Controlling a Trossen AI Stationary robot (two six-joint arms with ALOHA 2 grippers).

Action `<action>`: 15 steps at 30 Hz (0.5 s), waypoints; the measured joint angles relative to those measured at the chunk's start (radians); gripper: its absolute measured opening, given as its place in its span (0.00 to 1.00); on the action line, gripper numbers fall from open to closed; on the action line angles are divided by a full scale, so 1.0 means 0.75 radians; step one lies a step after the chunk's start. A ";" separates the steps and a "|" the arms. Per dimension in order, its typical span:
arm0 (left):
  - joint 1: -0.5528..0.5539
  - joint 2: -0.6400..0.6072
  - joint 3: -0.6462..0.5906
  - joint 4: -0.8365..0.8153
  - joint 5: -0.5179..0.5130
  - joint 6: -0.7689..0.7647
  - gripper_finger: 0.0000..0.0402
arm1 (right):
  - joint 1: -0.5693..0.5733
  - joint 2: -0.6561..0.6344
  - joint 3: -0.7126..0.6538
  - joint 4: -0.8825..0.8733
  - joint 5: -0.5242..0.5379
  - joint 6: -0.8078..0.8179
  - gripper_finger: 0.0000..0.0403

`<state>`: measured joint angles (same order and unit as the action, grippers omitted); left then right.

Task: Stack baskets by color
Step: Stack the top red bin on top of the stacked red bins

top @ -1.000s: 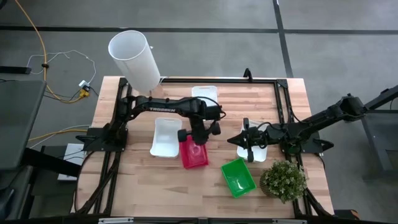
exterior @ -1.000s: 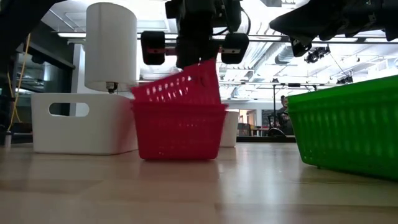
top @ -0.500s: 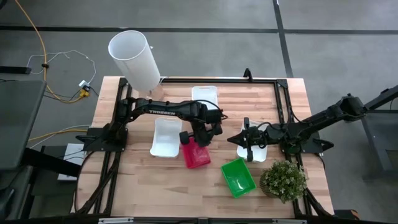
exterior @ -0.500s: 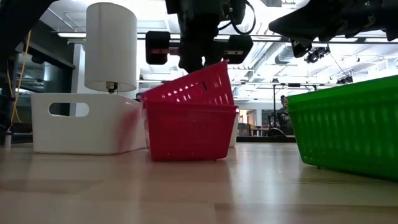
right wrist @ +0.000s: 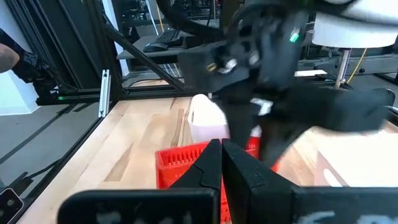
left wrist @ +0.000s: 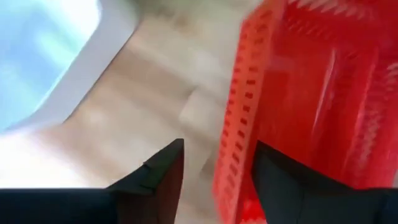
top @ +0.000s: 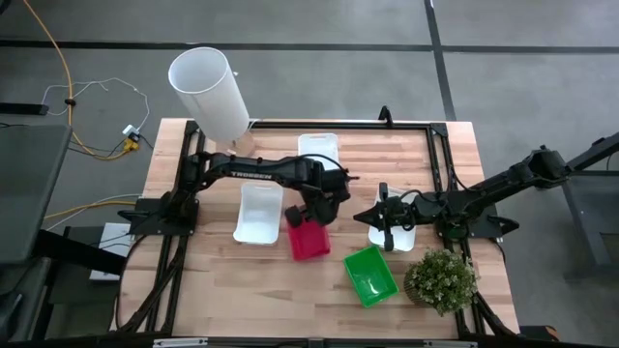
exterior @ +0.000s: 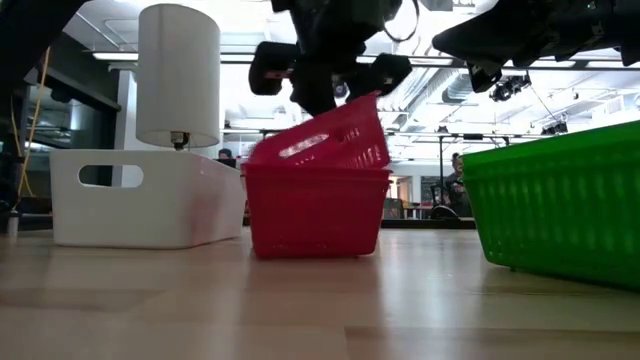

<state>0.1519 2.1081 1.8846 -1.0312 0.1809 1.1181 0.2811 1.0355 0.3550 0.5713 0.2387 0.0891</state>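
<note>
Two red baskets are nested on the table. The lower one [exterior: 315, 212] stands flat. The upper one [exterior: 330, 135] lies tilted in it, left end sunk inside and right end raised. My left gripper [left wrist: 214, 180] points down over them [top: 309, 237], open, with the upper basket's side wall between its fingers. My right gripper [right wrist: 221, 158] is shut and hovers level above a white basket [top: 395, 237] to the right. Another white basket [top: 259, 213] stands left of the red ones, a third [top: 317, 147] farther back. A green basket [top: 370, 275] sits near the front. My left gripper stands astride the upper red basket's perforated side wall [left wrist: 231, 155], one finger inside the basket and one outside, coming from above. The outer finger [left wrist: 158, 180] is clear of the wall. Whether the inner finger [left wrist: 283, 183] touches it I cannot tell.
A tall white cylinder [top: 208, 92] stands at the far left corner. A small potted plant [top: 441, 280] sits at the near right, beside the green basket. Bare wood lies along the near edge at the left [top: 242, 300].
My left gripper has rolled about its own axis above the red baskets and drifted a little toward the table's right edge. The nested red baskets have slid the same way along the table. The upper one is still tilted in the lower.
</note>
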 joint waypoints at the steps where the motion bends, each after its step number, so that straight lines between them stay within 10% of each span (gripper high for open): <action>1: -0.004 -0.001 0.022 -0.015 -0.064 -0.001 0.42 | 0.000 0.000 0.000 0.000 -0.001 0.000 0.00; 15: 0.018 -0.009 0.278 -0.321 -0.037 -0.238 0.43 | 0.000 0.000 0.000 0.002 0.000 -0.001 0.00</action>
<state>0.1654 2.1016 2.0933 -1.2723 0.1529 0.9397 0.2812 1.0355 0.3550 0.5724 0.2386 0.0887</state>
